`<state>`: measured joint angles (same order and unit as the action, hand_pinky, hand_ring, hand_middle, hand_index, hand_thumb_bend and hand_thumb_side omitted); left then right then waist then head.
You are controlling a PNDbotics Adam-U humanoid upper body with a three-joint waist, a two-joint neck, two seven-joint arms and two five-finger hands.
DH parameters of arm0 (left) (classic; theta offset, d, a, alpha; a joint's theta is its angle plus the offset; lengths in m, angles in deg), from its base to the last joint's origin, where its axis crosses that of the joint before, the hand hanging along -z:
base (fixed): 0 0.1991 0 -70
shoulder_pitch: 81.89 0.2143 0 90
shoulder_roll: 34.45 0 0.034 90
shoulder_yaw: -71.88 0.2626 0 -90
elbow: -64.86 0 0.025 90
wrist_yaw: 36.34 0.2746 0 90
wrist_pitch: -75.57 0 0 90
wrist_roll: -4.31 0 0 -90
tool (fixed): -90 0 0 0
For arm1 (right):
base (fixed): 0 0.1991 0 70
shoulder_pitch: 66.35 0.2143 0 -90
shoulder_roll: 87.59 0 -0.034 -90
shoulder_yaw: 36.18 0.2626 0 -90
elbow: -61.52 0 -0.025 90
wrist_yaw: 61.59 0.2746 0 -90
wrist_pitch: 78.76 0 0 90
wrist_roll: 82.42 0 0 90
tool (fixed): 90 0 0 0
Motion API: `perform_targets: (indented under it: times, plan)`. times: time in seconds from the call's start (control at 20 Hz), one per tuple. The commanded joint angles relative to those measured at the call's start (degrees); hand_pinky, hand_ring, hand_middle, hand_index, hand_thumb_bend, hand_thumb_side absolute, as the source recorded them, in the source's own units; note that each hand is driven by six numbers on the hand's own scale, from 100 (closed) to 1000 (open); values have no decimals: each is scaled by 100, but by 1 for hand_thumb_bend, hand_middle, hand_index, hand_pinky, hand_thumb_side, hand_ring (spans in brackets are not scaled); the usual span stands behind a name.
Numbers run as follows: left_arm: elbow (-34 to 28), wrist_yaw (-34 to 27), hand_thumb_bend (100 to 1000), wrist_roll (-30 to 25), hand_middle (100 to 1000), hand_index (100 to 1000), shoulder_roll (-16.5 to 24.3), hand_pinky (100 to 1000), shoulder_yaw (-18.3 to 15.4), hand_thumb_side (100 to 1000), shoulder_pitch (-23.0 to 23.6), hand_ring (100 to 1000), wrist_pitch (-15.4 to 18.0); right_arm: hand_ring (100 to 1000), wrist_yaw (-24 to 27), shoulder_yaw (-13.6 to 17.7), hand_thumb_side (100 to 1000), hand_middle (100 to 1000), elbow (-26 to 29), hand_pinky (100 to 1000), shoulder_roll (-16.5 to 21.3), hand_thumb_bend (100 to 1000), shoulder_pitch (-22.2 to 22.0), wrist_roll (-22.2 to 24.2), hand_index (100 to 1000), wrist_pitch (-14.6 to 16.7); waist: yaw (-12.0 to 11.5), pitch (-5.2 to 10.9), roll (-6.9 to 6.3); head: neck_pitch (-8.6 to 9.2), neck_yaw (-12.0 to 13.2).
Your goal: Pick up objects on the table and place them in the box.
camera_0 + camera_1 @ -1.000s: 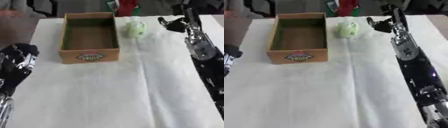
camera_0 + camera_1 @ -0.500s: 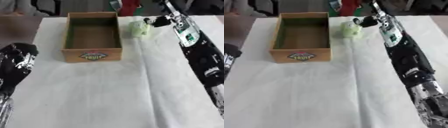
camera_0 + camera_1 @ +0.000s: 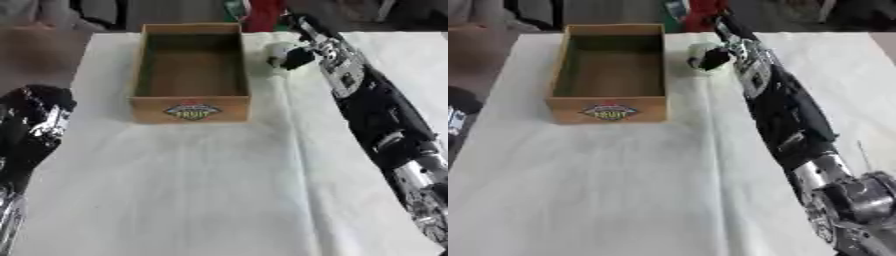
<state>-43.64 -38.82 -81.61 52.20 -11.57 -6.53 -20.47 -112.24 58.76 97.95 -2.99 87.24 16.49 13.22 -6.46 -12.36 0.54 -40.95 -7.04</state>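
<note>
The pale green object (image 3: 280, 52) is lying on the worktop (image 3: 219, 190) just right of the box (image 3: 192, 70), and it is being grasped by the right hand (image 3: 297, 56), reaching in from its right side.

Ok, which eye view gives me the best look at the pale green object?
The right eye view: the pale green object shows left of the right hand, whose fingers cover part of it. The left eye view shows nearly the same, nothing extra.
</note>
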Motion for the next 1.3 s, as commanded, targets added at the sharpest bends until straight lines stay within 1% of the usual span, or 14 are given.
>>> perform_targets:
  times: [0.05,0.4,0.5,0.65,0.8,0.85,0.95,1.05,1.1,1.15,1.2,1.25,1.3]
  plan:
    - [-105,-16,250,-19,576,589,56,734,-6,373,-74,631,16,923,-239,78,108,855,-43,813,37,477,186,58,861,-107,-7,83,-3,59,-11]
    - [-108,-20,251,-24,576,589,60,735,-3,372,-86,631,15,944,-925,181,100,854,-142,853,-28,466,176,-478,865,-524,-50,63,-19,93,-30]
    - [-109,-21,250,-27,576,589,59,735,-1,373,-90,631,14,932,-1148,175,100,845,-178,844,-59,461,176,-549,860,-629,-52,55,-24,100,-38]
    - [-110,-23,250,-30,575,589,53,735,1,373,-96,631,13,891,-1426,187,100,822,-189,795,-111,436,166,-655,846,-779,-58,46,-33,117,-50]
    - [-111,-24,251,-27,575,588,53,735,-2,373,-94,630,11,827,-1613,213,100,789,-187,706,-148,390,136,-807,826,-969,-64,39,-44,136,-61]
    - [-111,-24,251,-26,575,588,54,735,-3,373,-93,630,11,827,-1662,217,100,789,-187,706,-158,390,127,-866,826,-1036,-65,39,-47,140,-63]
    - [-113,-25,250,-25,575,588,52,735,-4,373,-92,630,11,767,-1757,223,100,759,-182,623,-163,321,114,-988,805,-1162,-59,40,-50,144,-65]
    - [-112,-26,250,-25,575,588,51,735,-4,373,-90,630,11,726,-1868,226,100,735,-176,565,-170,235,108,-1129,782,-1304,-48,44,-50,142,-64]
    - [-112,-27,250,-25,575,588,50,735,-4,373,-89,630,11,651,-1913,230,100,694,-164,480,-170,172,108,-1203,750,-1353,-43,46,-48,141,-63]
    - [-112,-28,250,-24,575,588,48,735,-5,373,-87,630,11,642,-1952,236,100,689,-142,470,-169,166,104,-1302,746,-1393,-37,48,-47,141,-61]
    - [-111,-28,249,-24,574,588,48,735,-5,372,-85,630,11,577,-1984,246,100,650,-114,388,-163,125,102,-1424,712,-1429,-30,51,-46,139,-58]
    - [-111,-27,250,-23,574,588,48,735,-6,372,-84,630,12,558,-2006,261,100,638,-77,363,-159,118,98,-1570,702,-1462,-23,54,-45,137,-56]
    - [-112,-27,250,-21,574,588,47,735,-8,372,-81,629,13,521,-2004,279,100,611,-34,314,-154,100,92,-1732,683,-1487,-17,58,-45,134,-53]
